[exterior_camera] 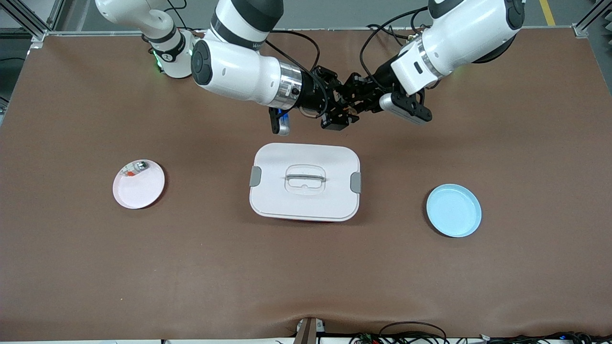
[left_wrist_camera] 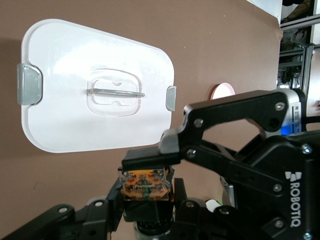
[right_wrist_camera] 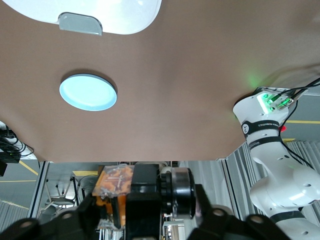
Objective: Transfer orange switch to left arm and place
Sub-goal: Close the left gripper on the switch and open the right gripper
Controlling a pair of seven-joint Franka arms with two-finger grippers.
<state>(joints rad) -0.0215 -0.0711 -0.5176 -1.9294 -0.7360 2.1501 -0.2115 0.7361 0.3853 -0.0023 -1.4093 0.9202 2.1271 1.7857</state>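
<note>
Hidden parts: in the front view the orange switch (left_wrist_camera: 145,184) is lost among the black fingers where the two grippers meet; only the wrist views show its orange face.
Cut off: both arms' bases run past the top edge of the front view; the box (exterior_camera: 305,181) shows only a thin red strip of its base.
Hard to make out: a small silver part (exterior_camera: 139,166) on the pink plate (exterior_camera: 138,184), its detail unclear.
Orange switch: one, in the air between the grippers, over bare table between the box and the arms' bases.
Left gripper (exterior_camera: 355,98): jaws clamped narrow on the orange switch.
Right gripper (exterior_camera: 340,111): right against the switch; jaws wide open, and whether they grip it cannot be told.
Arms: two, both reaching in to meet mid-table.
Box: one, lid on, two grey latches, at mid-table.
Plates: two, the pink one toward the right arm's end, the blue plate (exterior_camera: 453,210) toward the left arm's end, each well apart from the box.
</note>
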